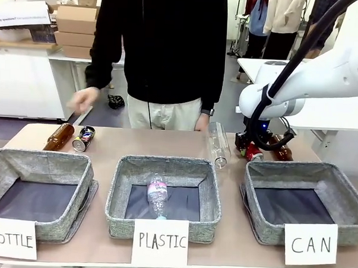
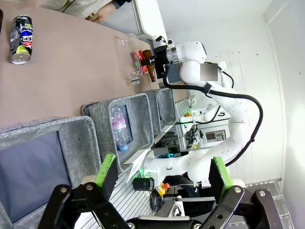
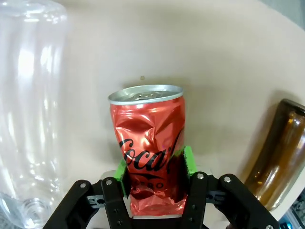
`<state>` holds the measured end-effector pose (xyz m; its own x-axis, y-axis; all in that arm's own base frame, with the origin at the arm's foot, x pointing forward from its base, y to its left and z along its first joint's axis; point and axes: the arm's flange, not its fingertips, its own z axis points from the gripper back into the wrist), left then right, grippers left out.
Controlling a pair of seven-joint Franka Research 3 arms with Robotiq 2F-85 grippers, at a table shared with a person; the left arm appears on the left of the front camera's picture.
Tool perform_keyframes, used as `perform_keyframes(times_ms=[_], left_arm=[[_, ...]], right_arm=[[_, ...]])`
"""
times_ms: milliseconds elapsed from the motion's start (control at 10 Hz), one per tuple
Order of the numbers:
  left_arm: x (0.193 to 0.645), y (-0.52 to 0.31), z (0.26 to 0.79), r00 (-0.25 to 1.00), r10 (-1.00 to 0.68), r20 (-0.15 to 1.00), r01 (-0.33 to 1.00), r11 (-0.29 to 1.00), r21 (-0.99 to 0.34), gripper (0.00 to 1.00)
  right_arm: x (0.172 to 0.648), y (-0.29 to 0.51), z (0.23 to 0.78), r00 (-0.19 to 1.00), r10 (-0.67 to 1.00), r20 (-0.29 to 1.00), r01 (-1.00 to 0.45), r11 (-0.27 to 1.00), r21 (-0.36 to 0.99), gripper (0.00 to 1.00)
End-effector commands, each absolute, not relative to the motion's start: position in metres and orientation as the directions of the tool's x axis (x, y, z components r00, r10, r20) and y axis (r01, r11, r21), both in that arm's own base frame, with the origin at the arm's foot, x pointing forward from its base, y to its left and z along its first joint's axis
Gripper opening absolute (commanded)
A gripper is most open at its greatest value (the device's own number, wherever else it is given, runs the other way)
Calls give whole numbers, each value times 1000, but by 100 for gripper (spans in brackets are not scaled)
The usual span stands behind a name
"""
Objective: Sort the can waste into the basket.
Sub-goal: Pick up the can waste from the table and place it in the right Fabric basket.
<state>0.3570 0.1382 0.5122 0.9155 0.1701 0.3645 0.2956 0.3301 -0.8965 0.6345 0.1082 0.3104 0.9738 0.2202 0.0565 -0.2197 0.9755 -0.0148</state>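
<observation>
right gripper [image 3: 155, 177]: clamped on the red can [image 3: 147, 138]. i see the green pads [image 3: 188, 161] pressed against the lower part of its dented wall, with the silver end pointing away from the wrist camera. i cannot tell whether the can touches the table [image 3: 214, 57].

item 1, red can: far right of the table, just behind the back wall of the "can" basket [image 1: 337, 189] and outside it. clear plastic bottle [image 3: 28, 109] just beside it on 1 side, brown glass bottle [image 3: 276, 157] just beside it on the other.

item 2, dark can [image 1: 83, 139]: far left of the table, lying down with its silver end toward my camera, just beside a 2nd brown bottle [image 1: 59, 136], behind the "bottle" basket [image 1: 76, 183].

item 3, "can" basket: right-most of 3 grey woven bins, white card [image 1: 310, 244] propped at its front.

item 4, "plastic" basket [image 1: 118, 196]: middle bin, 1 small clear bottle [image 1: 157, 195] lying inside.

left gripper [image 2: 163, 169]: fingers spread wide apart, hanging over the near left end of the table by the "bottle" basket.

person's hand [image 1: 82, 99]: raised over the far left edge, near the dark can and apart from it.
</observation>
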Motion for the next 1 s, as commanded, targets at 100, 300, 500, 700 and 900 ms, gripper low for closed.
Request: perform_keyframes(times_ms=[100, 300, 500, 700, 900], left_arm=[[356, 139, 513, 909, 161, 385, 320, 322, -891, 100], [356, 139, 513, 909, 161, 385, 320, 322, -891, 100], [356, 139, 513, 909, 161, 385, 320, 322, -891, 100], [356, 139, 513, 909, 161, 385, 320, 322, -891, 100], [356, 139, 513, 909, 161, 385, 320, 322, -891, 100]], right_arm=[[641, 110, 306, 980, 195, 28, -195, 981, -19, 47], [629, 107, 328, 980, 192, 44, -192, 981, -15, 47], [587, 96, 380, 982, 177, 63, -176, 984, -16, 47], [539, 83, 415, 969, 245, 27, -246, 969, 20, 47], [480, 60, 436, 949, 315, 2, -315, 949, 24, 47]])
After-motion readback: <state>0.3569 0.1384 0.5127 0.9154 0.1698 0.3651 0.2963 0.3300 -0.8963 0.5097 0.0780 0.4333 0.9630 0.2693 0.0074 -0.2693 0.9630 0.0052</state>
